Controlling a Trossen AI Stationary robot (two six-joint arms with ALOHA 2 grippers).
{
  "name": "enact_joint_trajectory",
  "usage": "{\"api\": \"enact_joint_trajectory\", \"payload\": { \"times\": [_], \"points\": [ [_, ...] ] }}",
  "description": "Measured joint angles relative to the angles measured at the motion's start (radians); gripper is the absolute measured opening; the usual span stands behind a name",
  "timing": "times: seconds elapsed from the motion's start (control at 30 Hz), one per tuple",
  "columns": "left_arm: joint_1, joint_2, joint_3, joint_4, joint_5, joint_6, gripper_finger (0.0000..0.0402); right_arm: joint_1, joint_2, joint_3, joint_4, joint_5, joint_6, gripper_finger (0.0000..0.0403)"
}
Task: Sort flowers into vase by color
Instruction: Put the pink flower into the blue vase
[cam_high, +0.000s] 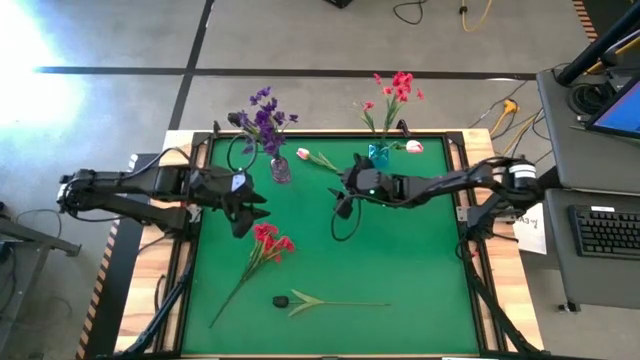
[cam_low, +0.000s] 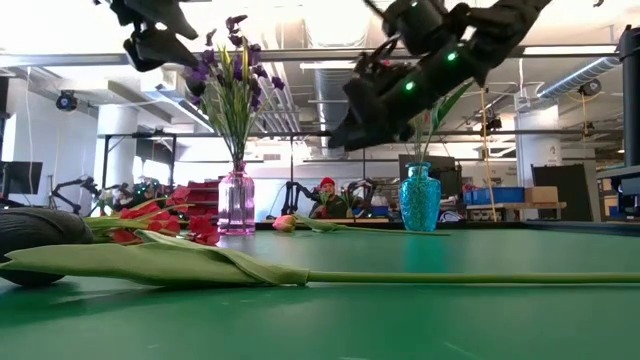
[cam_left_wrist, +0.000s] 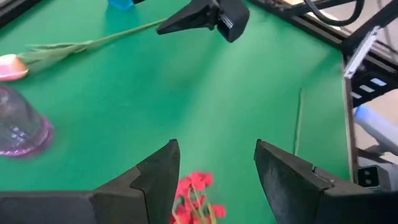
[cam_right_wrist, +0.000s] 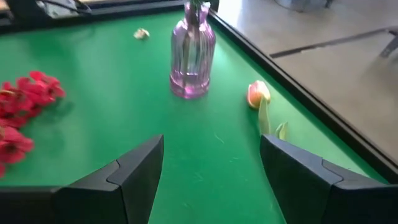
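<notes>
Hovering over the green felt table top: the left gripper, fingers spread and empty, well above the blooms of the red clustered spray. Lying flat below and slightly toward the table's middle, with the thin stem running diagonally away to the near left corner. Nearer to this arm than to the right one, by judgement.

Poised mid-table: the right gripper, likewise spread and holding nothing, facing the pale pink tulip lying beside the clear purple glass vase.

Resting near the front edge: a dark tulip. Beyond, an open workshop with benches.
</notes>
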Motion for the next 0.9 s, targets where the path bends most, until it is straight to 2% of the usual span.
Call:
{"api": "enact_joint_trajectory", "payload": {
  "times": [0.23,0.53,0.9],
  "points": [
    [-0.014,0.002,-0.002,-0.020,-0.010,-0.005,0.0197,-0.032,0.115,0.070,-0.010,0.002,-0.009,0.0260],
    [-0.014,0.002,-0.025,-0.017,-0.039,-0.005,0.0197,-0.056,0.233,0.134,-0.021,0.113,-0.050,0.0252],
    [-0.014,0.003,-0.035,-0.012,-0.063,0.006,0.0197,-0.105,0.338,0.198,-0.065,0.131,-0.052,0.0230]
  ]
}}
